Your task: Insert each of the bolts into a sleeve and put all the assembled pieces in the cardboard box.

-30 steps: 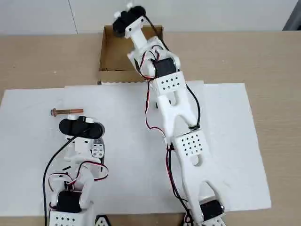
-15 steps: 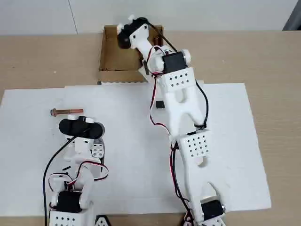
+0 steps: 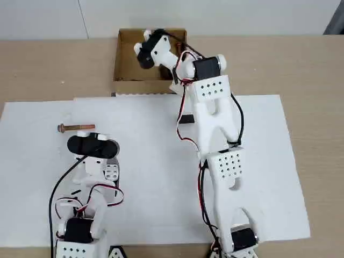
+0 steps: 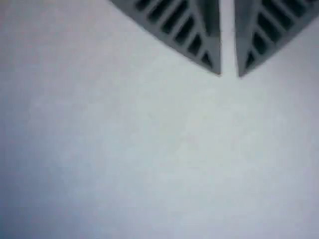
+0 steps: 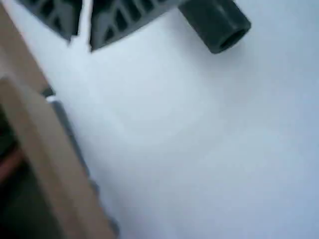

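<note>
A copper-coloured bolt (image 3: 77, 127) lies on the white paper (image 3: 145, 177) at the left. Just in front of it my left gripper (image 4: 229, 74) points down at bare paper, shut and holding nothing. A black sleeve (image 3: 186, 119) (image 5: 217, 22) lies on the paper beside the right arm. My right gripper (image 5: 79, 42) hangs over the paper at the front wall of the cardboard box (image 3: 129, 83) (image 5: 35, 149), its fingers nearly together with nothing between them. The right arm's wrist (image 3: 153, 51) covers part of the box. Something reddish shows inside the box in the right wrist view, too blurred to name.
The paper covers most of the wooden table (image 3: 43, 64). The box stands just beyond the paper's far edge. The right arm (image 3: 215, 134) stretches across the paper's middle right. Bare paper lies between the two arms.
The right arm's wrist has swung back from the box's far edge toward its front right corner, and its forearm shifted right, uncovering the black sleeve. The left arm has not moved.
</note>
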Controlling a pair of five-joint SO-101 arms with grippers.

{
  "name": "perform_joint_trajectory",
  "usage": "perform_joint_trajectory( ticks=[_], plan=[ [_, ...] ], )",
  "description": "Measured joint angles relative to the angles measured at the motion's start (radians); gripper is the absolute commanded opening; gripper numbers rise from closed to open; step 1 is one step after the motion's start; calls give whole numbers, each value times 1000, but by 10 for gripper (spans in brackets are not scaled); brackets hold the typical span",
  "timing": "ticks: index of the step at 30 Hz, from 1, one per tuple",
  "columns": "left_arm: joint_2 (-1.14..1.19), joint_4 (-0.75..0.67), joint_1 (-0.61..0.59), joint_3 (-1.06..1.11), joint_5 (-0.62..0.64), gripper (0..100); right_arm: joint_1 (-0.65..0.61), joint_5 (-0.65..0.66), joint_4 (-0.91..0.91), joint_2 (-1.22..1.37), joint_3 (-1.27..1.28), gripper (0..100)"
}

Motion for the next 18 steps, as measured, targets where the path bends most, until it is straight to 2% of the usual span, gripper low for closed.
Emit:
perform_joint_trajectory(
  ticks=[5, 13, 18],
  plan=[
    [0, 0, 0, 0, 0, 6, 0, 26, 0, -120, 155, 10],
    [0, 0, 0, 0, 0, 6, -23, 75, 0, -316, 512, 101],
    [0, 0, 0, 0, 0, 6, -26, 87, 0, -328, 583, 101]
  ],
)
